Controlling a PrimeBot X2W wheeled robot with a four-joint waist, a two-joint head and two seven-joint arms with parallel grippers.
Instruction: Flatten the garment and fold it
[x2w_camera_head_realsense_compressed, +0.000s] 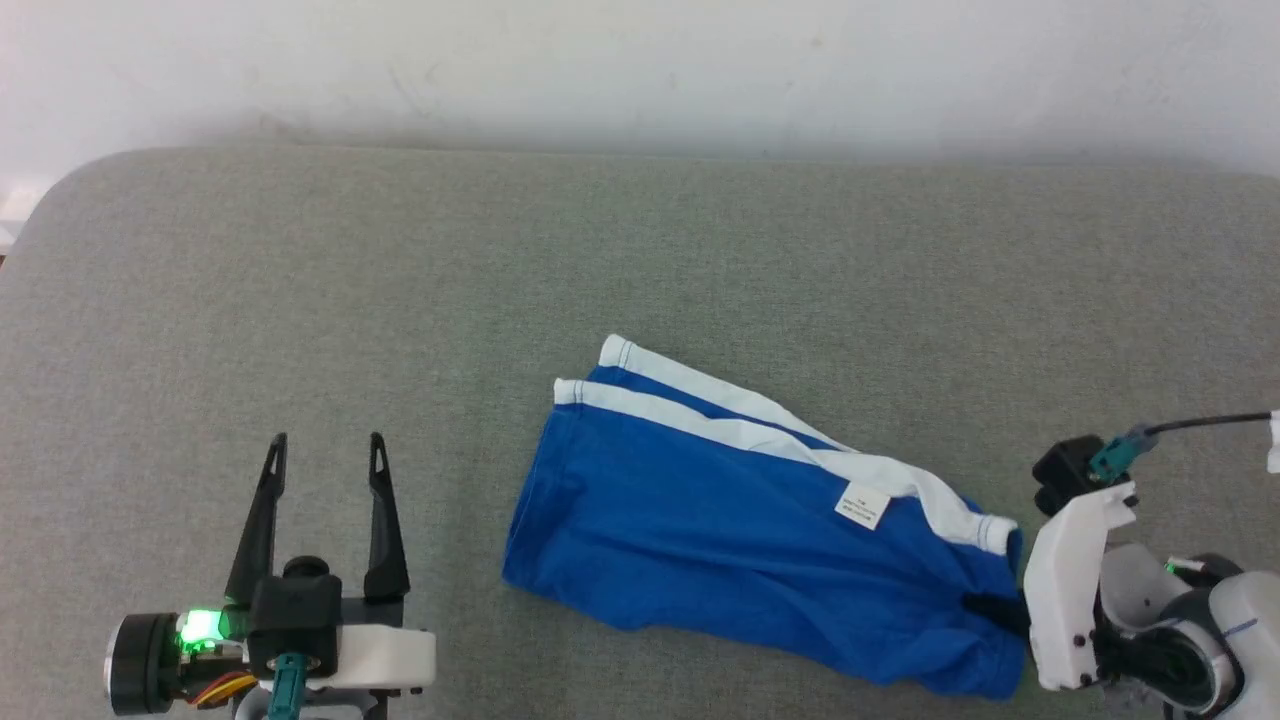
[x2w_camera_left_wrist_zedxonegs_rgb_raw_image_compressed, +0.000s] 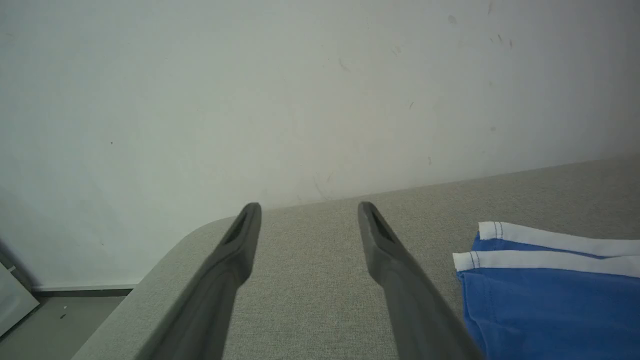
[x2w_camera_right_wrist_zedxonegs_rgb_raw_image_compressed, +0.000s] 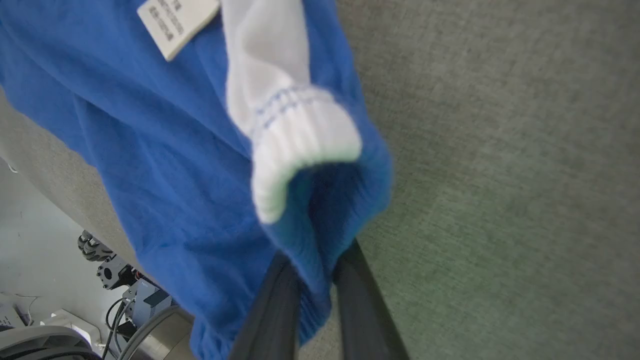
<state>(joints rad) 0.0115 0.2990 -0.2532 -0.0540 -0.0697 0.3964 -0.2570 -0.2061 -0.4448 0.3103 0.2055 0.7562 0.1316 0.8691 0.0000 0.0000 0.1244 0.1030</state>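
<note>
The garment (x2w_camera_head_realsense_compressed: 720, 520) is a pair of royal-blue shorts with white trim, lying loosely folded on the grey cushion with a small white label (x2w_camera_head_realsense_compressed: 862, 505) facing up. At its right end my right gripper (x2w_camera_head_realsense_compressed: 1000, 610) comes in from the right. In the right wrist view the two dark fingers (x2w_camera_right_wrist_zedxonegs_rgb_raw_image_compressed: 272, 310) are pinched together on a fold of the blue fabric (x2w_camera_right_wrist_zedxonegs_rgb_raw_image_compressed: 165, 150) beside the white waistband (x2w_camera_right_wrist_zedxonegs_rgb_raw_image_compressed: 295, 135). My left gripper (x2w_camera_head_realsense_compressed: 325, 445) stands open and empty at the lower left, a little left of the garment's white-edged leg hem (x2w_camera_left_wrist_zedxonegs_rgb_raw_image_compressed: 550, 300).
The grey padded surface (x2w_camera_head_realsense_compressed: 400, 280) runs wide around the shorts and ends at a white wall (x2w_camera_head_realsense_compressed: 640, 60) behind. Its rounded left corner drops to the floor (x2w_camera_left_wrist_zedxonegs_rgb_raw_image_compressed: 50, 320). Parts of the robot's base and cables (x2w_camera_right_wrist_zedxonegs_rgb_raw_image_compressed: 120, 290) sit below the near edge.
</note>
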